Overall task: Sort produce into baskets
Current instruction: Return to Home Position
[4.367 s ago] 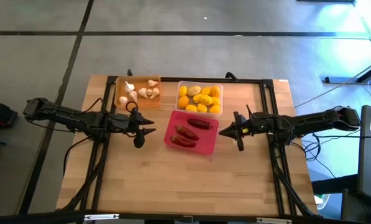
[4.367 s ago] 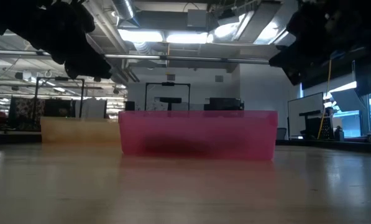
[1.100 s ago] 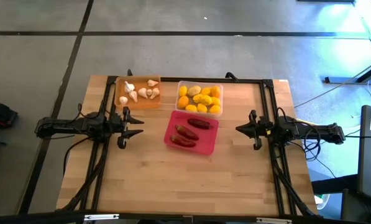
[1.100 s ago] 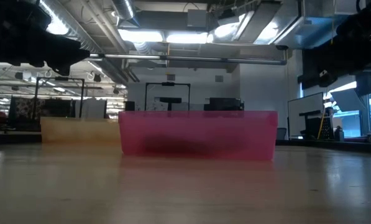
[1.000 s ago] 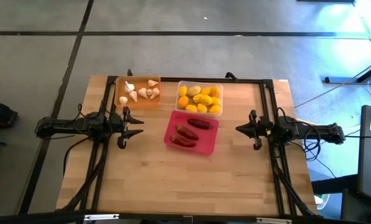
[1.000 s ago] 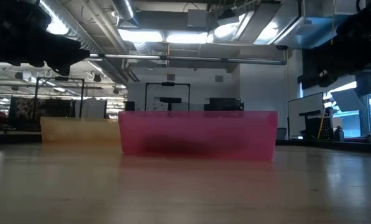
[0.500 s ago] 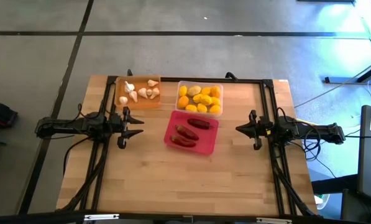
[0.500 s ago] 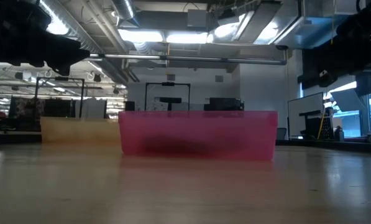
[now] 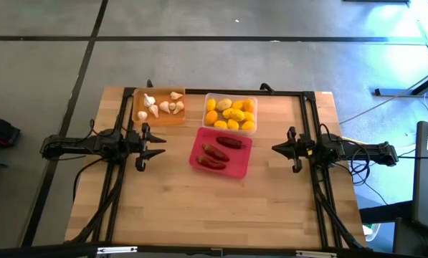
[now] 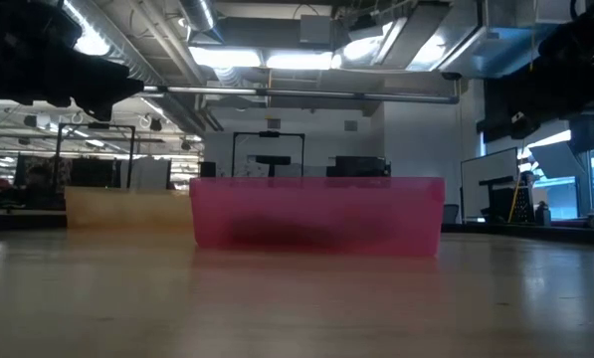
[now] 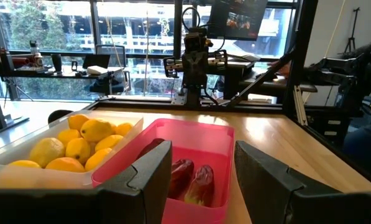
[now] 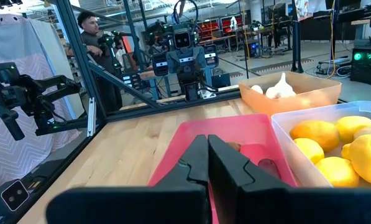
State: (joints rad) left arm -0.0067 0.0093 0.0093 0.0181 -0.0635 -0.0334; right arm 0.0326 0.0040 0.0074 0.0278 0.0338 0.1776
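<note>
Both arms have drawn back from the pink tray (image 9: 236,164); left pincer (image 9: 160,146) parted, right pincer (image 9: 275,149) closed.

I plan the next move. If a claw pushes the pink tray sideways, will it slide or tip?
Probably slides: the pink tray is shallow and wide on the wooden table. Likely light, holding a few chili peppers, which may shift.

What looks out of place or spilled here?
Nothing stands out: garlic in the orange tray, lemons in the clear tray, chilies in the slightly rotated pink tray, none loose on the table. Left tool and right tool wait empty at the sides.
</note>
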